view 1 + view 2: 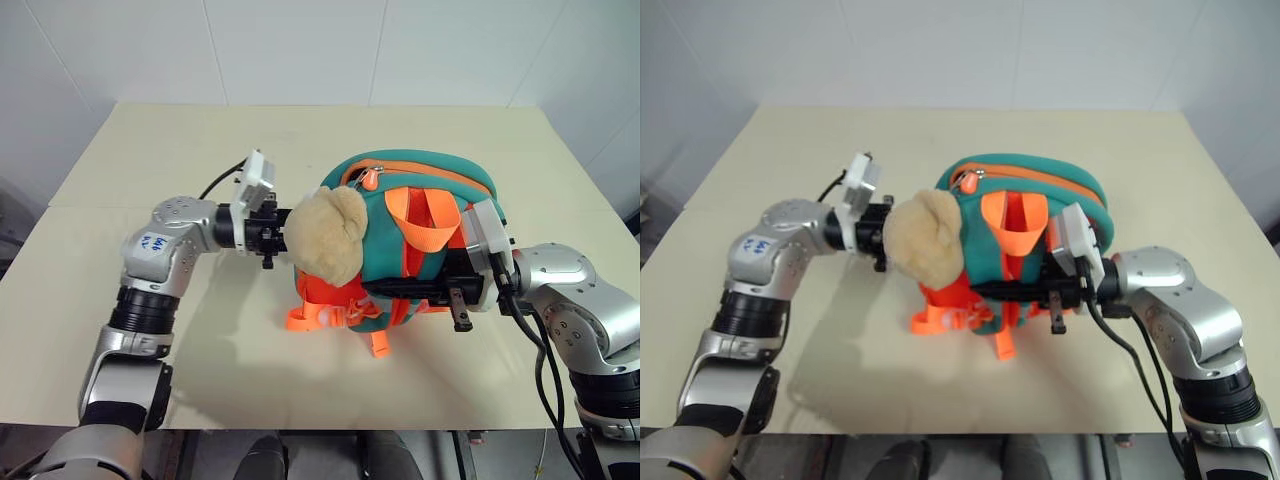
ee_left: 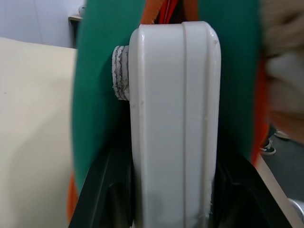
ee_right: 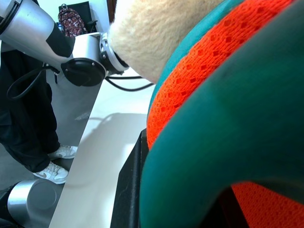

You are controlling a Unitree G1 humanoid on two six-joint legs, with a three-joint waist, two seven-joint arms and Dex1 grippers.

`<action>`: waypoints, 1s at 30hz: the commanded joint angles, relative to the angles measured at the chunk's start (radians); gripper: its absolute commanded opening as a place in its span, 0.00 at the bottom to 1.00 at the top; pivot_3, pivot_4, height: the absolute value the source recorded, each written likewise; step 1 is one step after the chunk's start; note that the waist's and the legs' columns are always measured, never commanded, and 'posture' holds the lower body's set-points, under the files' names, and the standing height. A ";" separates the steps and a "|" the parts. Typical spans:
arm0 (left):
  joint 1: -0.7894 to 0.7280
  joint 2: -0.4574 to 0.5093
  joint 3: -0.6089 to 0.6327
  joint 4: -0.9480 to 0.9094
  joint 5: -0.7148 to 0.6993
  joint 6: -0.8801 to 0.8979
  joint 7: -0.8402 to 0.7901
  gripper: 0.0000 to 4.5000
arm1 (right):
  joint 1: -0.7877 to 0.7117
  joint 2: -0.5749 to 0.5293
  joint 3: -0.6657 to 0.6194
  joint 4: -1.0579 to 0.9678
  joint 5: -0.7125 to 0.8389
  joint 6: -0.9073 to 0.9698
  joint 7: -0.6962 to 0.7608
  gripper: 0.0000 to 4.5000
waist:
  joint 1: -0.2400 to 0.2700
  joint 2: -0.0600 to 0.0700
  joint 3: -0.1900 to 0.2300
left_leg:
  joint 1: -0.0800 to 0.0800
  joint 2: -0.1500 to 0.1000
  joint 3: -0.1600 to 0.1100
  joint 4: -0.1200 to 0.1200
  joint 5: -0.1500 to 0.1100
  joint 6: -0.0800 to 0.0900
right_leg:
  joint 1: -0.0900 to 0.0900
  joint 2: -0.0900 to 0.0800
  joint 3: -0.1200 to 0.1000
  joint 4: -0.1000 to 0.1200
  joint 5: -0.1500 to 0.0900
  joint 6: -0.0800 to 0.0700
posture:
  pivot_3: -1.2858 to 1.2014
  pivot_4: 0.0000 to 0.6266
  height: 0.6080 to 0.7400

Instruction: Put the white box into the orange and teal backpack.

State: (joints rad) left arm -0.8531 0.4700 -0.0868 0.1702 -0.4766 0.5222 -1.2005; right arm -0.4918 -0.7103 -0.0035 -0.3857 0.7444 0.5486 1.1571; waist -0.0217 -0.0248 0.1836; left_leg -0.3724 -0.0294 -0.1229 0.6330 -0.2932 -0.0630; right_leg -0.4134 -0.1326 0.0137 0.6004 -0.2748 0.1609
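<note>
The orange and teal backpack stands upright in the middle of the table, its tan plush toy hanging on the side toward my left arm. My left gripper points level at that side, its tips behind the toy. In the left wrist view it is shut on the white box, held edge-on between the black fingers and close against the teal fabric. My right gripper reaches in from the other side and is shut on the backpack's upper near side.
The cream table has bare room around the backpack and ends at a white wall behind. In the right wrist view a person in dark trousers and white shoes stands past the table's edge.
</note>
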 commanded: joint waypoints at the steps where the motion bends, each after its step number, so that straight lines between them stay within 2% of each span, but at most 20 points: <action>1: -0.046 -0.041 -0.037 -0.028 0.011 0.002 0.009 0.31 | -0.011 0.005 -0.004 -0.022 -0.003 -0.011 -0.011 0.11 | 0.001 0.000 0.000 | 0.000 0.000 0.000 0.000 0.000 0.000 | 0.000 0.000 0.000 0.000 0.000 0.000 | 0.52 0.24 1.00; 8: -0.052 -0.071 -0.060 -0.025 0.037 0.011 0.024 0.31 | -0.013 0.007 -0.002 -0.021 -0.005 -0.012 -0.015 0.11 | 0.006 0.000 0.000 | 0.000 0.000 0.000 0.000 0.000 0.000 | 0.000 0.000 0.000 0.000 0.000 0.000 | 0.52 0.24 1.00; 11: -0.062 -0.052 -0.086 -0.034 0.065 0.012 0.013 0.31 | -0.014 0.007 -0.002 -0.022 -0.006 -0.011 -0.018 0.11 | 0.009 0.000 0.000 | 0.000 0.000 0.000 0.001 0.000 0.000 | 0.000 0.000 0.000 0.000 0.000 0.000 | 0.52 0.24 1.00; 14: -0.095 -0.013 -0.113 -0.038 0.077 0.115 0.018 0.31 | -0.016 0.008 0.000 -0.019 -0.009 -0.011 -0.021 0.11 | 0.011 0.000 0.000 | 0.000 0.000 0.000 0.001 0.000 0.000 | 0.000 0.000 0.000 0.001 0.000 0.000 | 0.52 0.24 1.00; 16: -0.103 -0.007 -0.105 -0.045 0.069 0.114 0.018 0.47 | -0.018 0.010 0.001 -0.018 -0.012 -0.012 -0.021 0.11 | 0.011 0.000 0.000 | 0.000 0.000 0.000 0.001 0.000 0.000 | 0.000 0.000 0.000 0.001 0.000 0.000 | 0.52 0.24 1.00; 24: -0.125 0.076 -0.064 -0.124 0.033 0.169 -0.019 0.97 | -0.021 0.014 0.001 -0.010 -0.024 -0.015 -0.024 0.11 | 0.005 0.000 0.000 | 0.000 0.000 0.000 0.001 0.000 0.000 | 0.000 0.000 0.000 0.000 0.000 0.000 | 0.52 0.24 1.00; 25: -0.122 0.090 -0.062 -0.133 0.033 0.170 -0.027 1.00 | -0.021 0.014 0.002 -0.008 -0.026 -0.016 -0.025 0.11 | 0.005 0.000 0.000 | 0.000 0.000 0.000 0.001 0.000 0.000 | 0.000 0.000 0.000 0.000 0.000 0.000 | 0.52 0.24 1.00; 30: -0.120 0.137 -0.040 -0.140 0.032 0.166 -0.037 1.00 | -0.025 0.016 0.005 -0.003 -0.032 -0.018 -0.026 0.11 | 0.004 0.000 0.000 | 0.000 0.000 0.000 0.001 0.000 0.000 | 0.000 0.000 0.000 0.000 0.000 0.000 | 0.52 0.24 1.00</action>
State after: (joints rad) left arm -0.9390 0.5947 -0.1655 0.0654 -0.4234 0.6979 -1.2247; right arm -0.4951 -0.6981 0.0210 -0.3830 0.7096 0.5482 1.1382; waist -0.0173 -0.0246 0.1837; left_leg -0.3722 -0.0294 -0.1229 0.6338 -0.2932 -0.0630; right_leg -0.4131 -0.1322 0.0139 0.6009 -0.2747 0.1611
